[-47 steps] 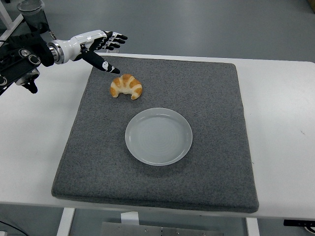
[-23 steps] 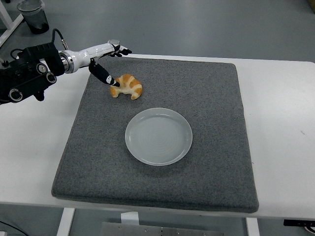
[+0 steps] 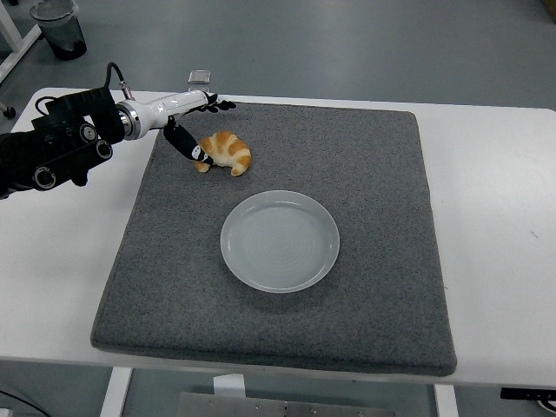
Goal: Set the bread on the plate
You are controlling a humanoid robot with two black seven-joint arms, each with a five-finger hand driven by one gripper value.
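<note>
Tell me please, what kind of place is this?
Probably a robot test lab, not a kitchen: a white table on a bare grey floor, a grey mat with only a croissant and an empty plate, and the left hand reaching in.

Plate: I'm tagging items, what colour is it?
Plain pale grey-white, no pattern; the plate shows best in the head view, empty on the dark grey mat.

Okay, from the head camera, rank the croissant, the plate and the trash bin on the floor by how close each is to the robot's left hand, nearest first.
1. Croissant: at the left hand, thumb against its left end, on the grey mat's far left.
2. Plate: mid-mat, toward the near edge.
3. Trash bin: on the floor beyond the table, top left.

The plate is clearly nearer to the hand than the bin.
</note>
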